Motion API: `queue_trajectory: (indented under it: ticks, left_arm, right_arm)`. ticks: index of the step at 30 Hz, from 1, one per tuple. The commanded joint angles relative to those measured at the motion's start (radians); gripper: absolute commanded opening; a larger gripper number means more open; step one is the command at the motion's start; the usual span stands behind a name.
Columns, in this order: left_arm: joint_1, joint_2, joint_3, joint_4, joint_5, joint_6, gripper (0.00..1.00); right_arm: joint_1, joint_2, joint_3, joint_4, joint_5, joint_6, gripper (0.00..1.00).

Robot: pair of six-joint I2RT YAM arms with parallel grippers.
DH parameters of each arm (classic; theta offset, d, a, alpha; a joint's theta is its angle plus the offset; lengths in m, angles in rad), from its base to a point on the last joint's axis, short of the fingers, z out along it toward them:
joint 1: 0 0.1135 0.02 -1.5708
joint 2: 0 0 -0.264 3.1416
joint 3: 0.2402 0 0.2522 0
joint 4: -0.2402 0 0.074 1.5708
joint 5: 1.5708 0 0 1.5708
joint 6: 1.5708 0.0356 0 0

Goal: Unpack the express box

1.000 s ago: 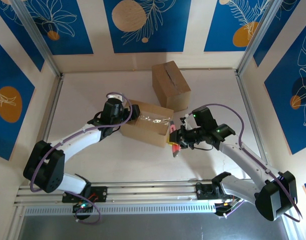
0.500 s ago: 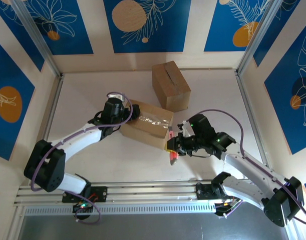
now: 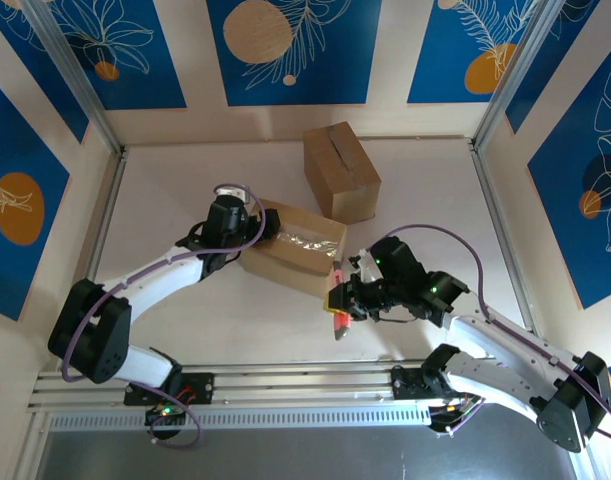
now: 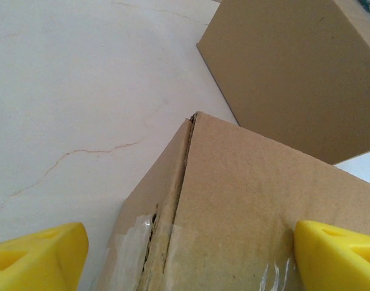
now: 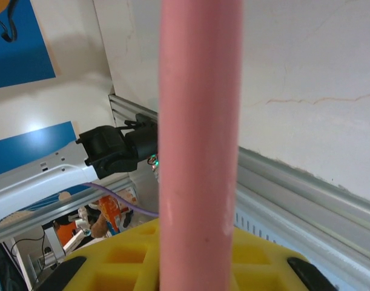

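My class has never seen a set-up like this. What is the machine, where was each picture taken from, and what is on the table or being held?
Two robot arms are bolted at the near edge of a table. The wide picture looks down from above; the two close-ups come from cameras on the wrists. On the table lie a taped box and a second box behind it. The left hand is open astride the taped box's corner. The right hand grips a pink stick.

No legible text, labels, numbers on taped box (image 3: 290, 250), second box (image 3: 340, 170), wall panels (image 3: 285, 50).
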Motion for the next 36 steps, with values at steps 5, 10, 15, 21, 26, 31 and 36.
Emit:
queue_trajectory:
  ticks: [5,10,15,21,26,31,36]
  left_arm:
    - [-0.016,0.176,-0.132,-0.415,0.024,-0.02,0.87]
    - [-0.016,0.166,-0.097,-0.435,0.024,0.002,0.87]
    - [-0.014,0.132,0.024,-0.519,-0.003,0.052,0.91]
    - [-0.008,0.09,0.266,-0.663,-0.066,0.121,1.0]
    - [-0.009,-0.01,0.428,-0.759,-0.11,0.156,1.0]
    - [-0.008,-0.146,0.418,-0.817,-0.138,0.129,1.0]
    - [-0.008,-0.267,0.297,-0.822,-0.105,0.077,1.0]
  right_arm:
    - [0.024,-0.057,-0.008,-0.087,-0.044,0.001,0.0]
    - [-0.094,-0.064,0.074,-0.268,-0.005,-0.132,0.0]
    - [-0.346,-0.03,0.204,-0.404,-0.034,-0.365,0.0]
    - [-0.516,0.164,0.299,-0.298,-0.004,-0.566,0.0]
    - [-0.527,0.335,0.338,-0.193,0.122,-0.628,0.0]
    - [-0.543,0.443,0.293,-0.109,0.229,-0.599,0.0]
    - [-0.544,0.531,0.147,0.071,0.208,-0.52,0.0]
